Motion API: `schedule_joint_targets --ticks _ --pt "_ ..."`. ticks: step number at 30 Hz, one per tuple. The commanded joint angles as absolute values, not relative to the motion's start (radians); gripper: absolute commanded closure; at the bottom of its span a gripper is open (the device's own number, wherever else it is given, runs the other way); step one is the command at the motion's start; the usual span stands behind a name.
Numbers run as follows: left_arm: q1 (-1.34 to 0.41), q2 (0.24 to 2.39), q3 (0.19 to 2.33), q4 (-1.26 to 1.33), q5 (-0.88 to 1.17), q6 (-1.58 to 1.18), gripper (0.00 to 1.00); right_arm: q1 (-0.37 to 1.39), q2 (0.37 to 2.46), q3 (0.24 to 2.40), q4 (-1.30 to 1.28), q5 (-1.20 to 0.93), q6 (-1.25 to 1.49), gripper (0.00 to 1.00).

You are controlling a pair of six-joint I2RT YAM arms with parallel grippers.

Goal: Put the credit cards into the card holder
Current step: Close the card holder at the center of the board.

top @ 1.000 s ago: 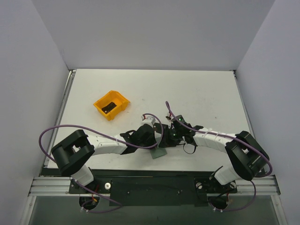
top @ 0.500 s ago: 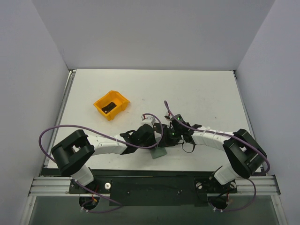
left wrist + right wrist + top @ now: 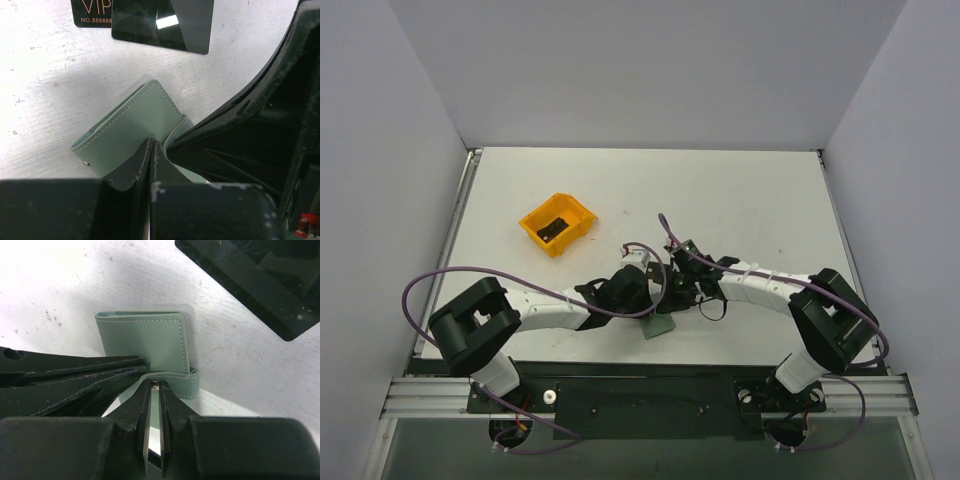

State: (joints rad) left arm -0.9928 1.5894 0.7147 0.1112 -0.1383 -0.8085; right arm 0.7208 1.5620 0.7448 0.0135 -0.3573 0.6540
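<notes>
**Left wrist: holder pinched, cards outside**

Left tool (image 3: pixel 152 150) is clamped on one flap of the card holder (image 3: pixel 130 125). Right tool (image 3: pixel 155 390) pinches another flap, fingers almost together. Just beyond, black credit cards (image 3: pixel 162 22) lie on the desk (image 3: pixel 45 75). None appears inserted, so loading seemingly remains.

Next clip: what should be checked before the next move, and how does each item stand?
1. Hold of the left gripper on the wallet: ok, shut on its edge.
2. Hold of the right gripper on the wallet's flap: ok, pinched.
3. Wallet pocket open enough: cannot tell.
4. Loose cards on the table near the wallet: ok.
5. A gripper free for a card: not ok.
6. Orange bin emptied: not ok, something dark lies inside.
</notes>
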Motion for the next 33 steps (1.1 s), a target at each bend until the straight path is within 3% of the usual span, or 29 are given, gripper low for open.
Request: schedule_joint_targets --ticks 1,18,33 --pt "-0.994 1.594 0.692 0.098 -0.118 -0.816 1.0 0.759 1.637 0.788 -0.072 -0.252 0.646 1.0" --pt "-0.991 1.586 0.663 0.118 -0.117 -0.821 1.0 0.775 1.824 0.885 -0.236 -0.17 0.687 1.0" --pt "-0.971 1.387 0.735 -0.07 -0.267 -0.787 1.0 0.772 1.548 0.778 -0.014 -0.242 0.626 1.0"
